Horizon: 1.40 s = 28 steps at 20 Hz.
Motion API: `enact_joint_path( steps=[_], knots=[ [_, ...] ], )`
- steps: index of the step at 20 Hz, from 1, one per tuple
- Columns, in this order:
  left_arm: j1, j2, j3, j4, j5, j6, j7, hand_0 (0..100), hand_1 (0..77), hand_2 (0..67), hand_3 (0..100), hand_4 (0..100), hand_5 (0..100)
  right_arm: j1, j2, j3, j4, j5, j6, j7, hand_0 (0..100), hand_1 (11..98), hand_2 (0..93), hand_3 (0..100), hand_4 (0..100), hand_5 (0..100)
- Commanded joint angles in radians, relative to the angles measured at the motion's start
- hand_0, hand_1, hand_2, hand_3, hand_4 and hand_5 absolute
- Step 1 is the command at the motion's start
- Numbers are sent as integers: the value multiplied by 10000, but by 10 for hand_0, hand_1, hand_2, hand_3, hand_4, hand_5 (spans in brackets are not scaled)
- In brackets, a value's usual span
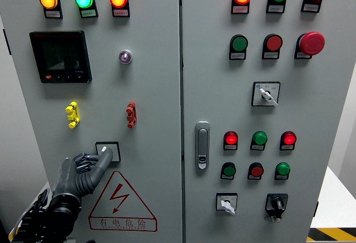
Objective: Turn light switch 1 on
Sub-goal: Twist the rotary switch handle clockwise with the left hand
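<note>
low on the left door of the grey cabinet [156, 115], just above the red warning triangle [119, 201], sits a small square switch plate [105, 145]. the left hand [83, 168] comes up from the lower left, dark fingers curled loosely, its thumb [104, 157] laid against the switch's light knob; whether it truly pinches it i cannot tell. above hang a yellow tag [72, 114], a red tag [130, 114], a black display [60, 56] and three lit lamps. the right door carries more buttons and a handle [202, 145].
</note>
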Motion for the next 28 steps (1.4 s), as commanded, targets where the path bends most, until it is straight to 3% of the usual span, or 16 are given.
enact_joint_path(
  steps=[1, 6, 14, 28],
  knots=[
    [-18, -11, 14, 1, -15, 1, 0, 508, 518, 575, 939, 1000, 1000, 0, -8, 0, 1, -1, -1, 0, 0, 195, 0, 194, 191, 106],
    [-18, -26, 14, 1, -15, 1, 0, 602, 504, 574, 940, 1000, 1000, 0, 7, 0, -14, -1, -16, 0, 0, 195, 0, 194, 191, 106],
    [-18, -26, 44, 16, -30, 2, 0, 858, 504, 572, 941, 1000, 1000, 0, 7, 0, 1, -1, -1, 0, 0, 195, 0, 194, 191, 106],
    [-18, -26, 60, 78, -61, 1, 0, 1000, 531, 569, 942, 1000, 1000, 0, -8, 0, 1, -1, -16, 0, 0, 195, 0, 194, 191, 106]
  ],
)
